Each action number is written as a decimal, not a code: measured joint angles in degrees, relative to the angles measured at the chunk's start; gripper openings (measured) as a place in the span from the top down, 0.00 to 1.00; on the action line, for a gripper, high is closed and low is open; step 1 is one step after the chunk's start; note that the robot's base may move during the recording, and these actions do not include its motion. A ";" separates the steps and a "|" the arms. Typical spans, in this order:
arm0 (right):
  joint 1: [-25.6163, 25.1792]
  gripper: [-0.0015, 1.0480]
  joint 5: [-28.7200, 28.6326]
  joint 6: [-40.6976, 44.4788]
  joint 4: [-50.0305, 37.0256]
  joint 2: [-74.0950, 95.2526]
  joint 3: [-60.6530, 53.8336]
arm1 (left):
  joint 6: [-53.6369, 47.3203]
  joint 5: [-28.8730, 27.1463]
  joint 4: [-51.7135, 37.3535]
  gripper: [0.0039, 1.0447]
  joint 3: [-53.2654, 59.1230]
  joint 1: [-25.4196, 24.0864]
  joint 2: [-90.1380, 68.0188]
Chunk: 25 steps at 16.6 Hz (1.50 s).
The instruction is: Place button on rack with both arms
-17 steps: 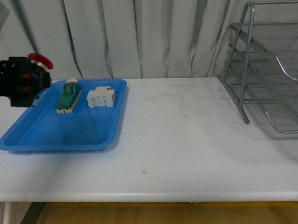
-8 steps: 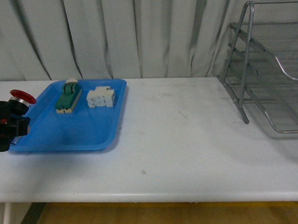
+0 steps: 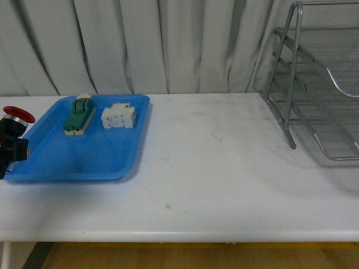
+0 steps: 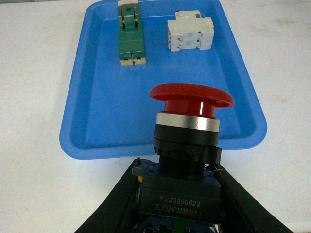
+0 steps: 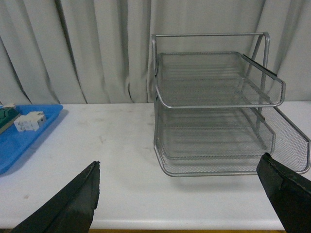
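left gripper [image 4: 180, 206] clenched on button [image 4: 191, 99] body, red cap up, by blue tray [image 4: 97, 121] edge | right gripper [image 5: 184, 194] spread wide, empty, facing rack [image 5: 214, 104] | button judged rigid, light, top-heavy; cap slick, so grasp blocky body

Over the last 1 s the left claw [image 3: 7, 149], gripping the button [image 3: 16, 115], has dropped from the upper left of the front view to the middle of the left edge. The frame now cuts off most of it. In the last 0.5 s it moved only slightly further left. The red cap, earlier tilted toward the upper right, still tilts that way. The claw covered the upper left corner of the blue tray [image 3: 78, 161] 1 s ago and now overlaps its lower left rim. A white object seen in the top left corner 1 s ago is gone from view.
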State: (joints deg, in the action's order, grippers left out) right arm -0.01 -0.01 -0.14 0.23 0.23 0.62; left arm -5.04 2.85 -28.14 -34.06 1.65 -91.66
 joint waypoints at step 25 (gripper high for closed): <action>0.00 0.06 0.22 0.00 -0.04 -0.02 0.00 | -3.48 2.36 12.31 0.66 -31.98 29.27 -12.55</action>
State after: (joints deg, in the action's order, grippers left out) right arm -0.01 0.21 -0.14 0.19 0.21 0.62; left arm -8.51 5.21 -15.84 -66.04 30.92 -104.20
